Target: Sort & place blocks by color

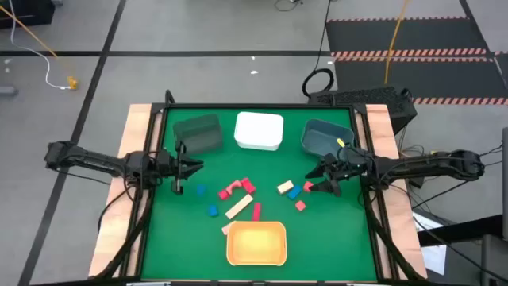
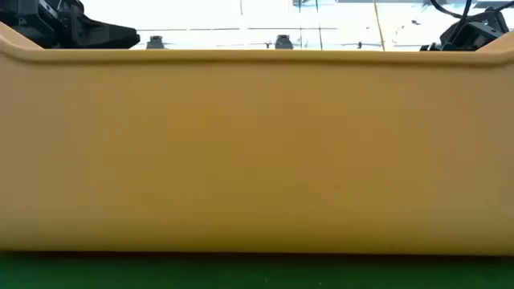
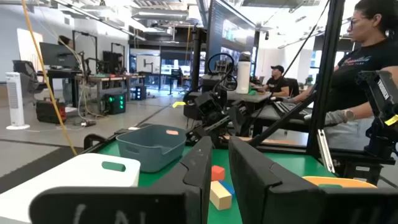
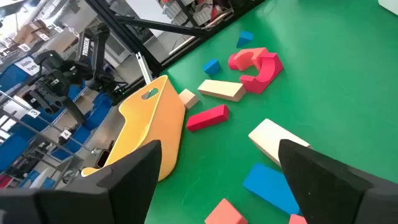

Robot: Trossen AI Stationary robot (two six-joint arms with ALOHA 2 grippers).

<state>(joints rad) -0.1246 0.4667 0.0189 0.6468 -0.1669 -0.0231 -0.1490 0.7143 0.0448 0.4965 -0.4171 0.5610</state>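
I am looking over the green table (image 1: 159, 238), and the sorting is barely under way, if at all. Four bins are sitting around the edges: the yellow bin (image 1: 256, 243) at the near side, and across the far side a dark bin (image 1: 198, 133), a white bin (image 1: 259, 131) and a teal bin (image 1: 324, 136). From the overhead view I am seeing no block inside the yellow, white or dark bins; something small and yellow is showing at the teal bin's rim, but I cannot tell what it is.

The blocks are lying loose in the middle of the table. The red arch (image 4: 256, 67) is sitting with a long tan bar (image 4: 221, 89) and a red bar (image 4: 207, 117) just beside it; a small tan cube (image 1: 225, 229) is touching or nearly touching the yellow bin's rim. Two small blue cubes (image 1: 213, 210) are lying toward the left side. Nearer the right side, a tan block (image 4: 276, 139), a blue block (image 4: 270, 185) and a small red cube (image 1: 300, 205) are clustered.

I am holding the right gripper (image 4: 217, 180) at the right end of that cluster, fingers spread wide and empty. The left gripper (image 3: 219, 165) is waiting over the left part of the table, fingers pressed nearly together on nothing.

By my reckoning, nearly every block is waiting to be placed.
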